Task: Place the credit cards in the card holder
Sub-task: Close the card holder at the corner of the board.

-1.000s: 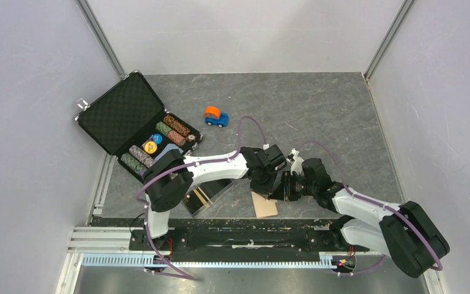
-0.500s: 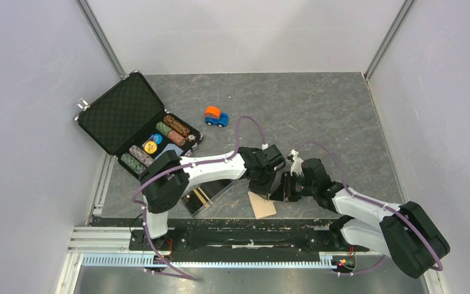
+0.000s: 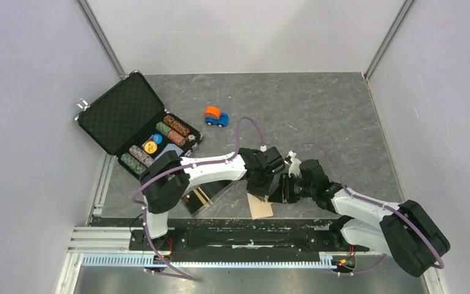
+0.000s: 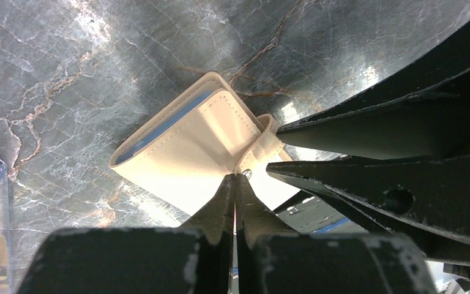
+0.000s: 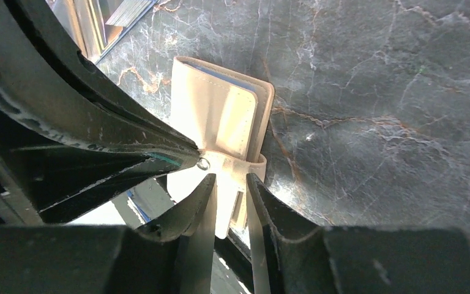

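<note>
The beige card holder (image 3: pixel 260 207) lies near the table's front edge, between both grippers. In the left wrist view the card holder (image 4: pixel 183 153) stands partly folded, and a light blue credit card edge (image 4: pixel 159 130) shows inside it. My left gripper (image 4: pixel 235 179) is shut, with its tips pinching the holder's flap beside the snap button (image 4: pixel 245 174). My right gripper (image 5: pixel 231 184) is part open around the holder's snap tab (image 5: pixel 238 164), with beige leather between its fingers. The blue card edge (image 5: pixel 226 78) also shows there. The gold and black cards are out of view.
An open black chip briefcase (image 3: pixel 131 122) stands at the left. A small orange and blue toy car (image 3: pixel 216 116) sits behind the arms. A clear box with a dark base (image 3: pixel 208 195) lies just left of the holder. A metal rail (image 3: pixel 220 236) runs along the near edge.
Both grippers and the card holder have shifted slightly left and toward the near edge. The holder has turned a little.
</note>
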`<state>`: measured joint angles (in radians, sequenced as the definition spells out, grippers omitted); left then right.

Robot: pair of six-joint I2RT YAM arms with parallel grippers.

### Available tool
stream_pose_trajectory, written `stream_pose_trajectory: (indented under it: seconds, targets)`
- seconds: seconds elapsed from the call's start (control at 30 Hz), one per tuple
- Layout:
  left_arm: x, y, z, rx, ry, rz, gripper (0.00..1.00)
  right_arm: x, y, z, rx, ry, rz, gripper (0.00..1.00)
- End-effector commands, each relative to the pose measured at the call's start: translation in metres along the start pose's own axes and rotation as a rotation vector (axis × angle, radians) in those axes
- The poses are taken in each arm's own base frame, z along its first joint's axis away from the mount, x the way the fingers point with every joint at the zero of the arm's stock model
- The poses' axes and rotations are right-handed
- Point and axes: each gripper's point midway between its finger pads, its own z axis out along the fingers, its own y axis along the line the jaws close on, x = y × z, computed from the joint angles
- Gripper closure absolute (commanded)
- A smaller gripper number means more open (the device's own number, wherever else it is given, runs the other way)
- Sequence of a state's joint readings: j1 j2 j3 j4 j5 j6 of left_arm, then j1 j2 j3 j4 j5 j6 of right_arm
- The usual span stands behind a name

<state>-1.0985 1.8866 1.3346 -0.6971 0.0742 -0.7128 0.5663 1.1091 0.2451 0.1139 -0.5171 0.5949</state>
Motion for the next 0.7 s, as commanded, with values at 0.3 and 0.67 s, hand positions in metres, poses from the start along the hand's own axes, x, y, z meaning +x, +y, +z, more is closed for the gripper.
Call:
stream_pose_trajectory:
  seconds: [0.3, 0.67]
  targets:
    - [0.01, 0.014, 0.01, -0.087, 0.01, 0.011, 0.98, -0.018, 0.024, 0.009, -0.053, -0.031, -0.039, 0.73]
    - [0.009, 0.017, 0.012, -0.12, -0.009, 0.024, 0.98, -0.012, 0.024, 0.014, -0.042, -0.002, -0.041, 0.73]
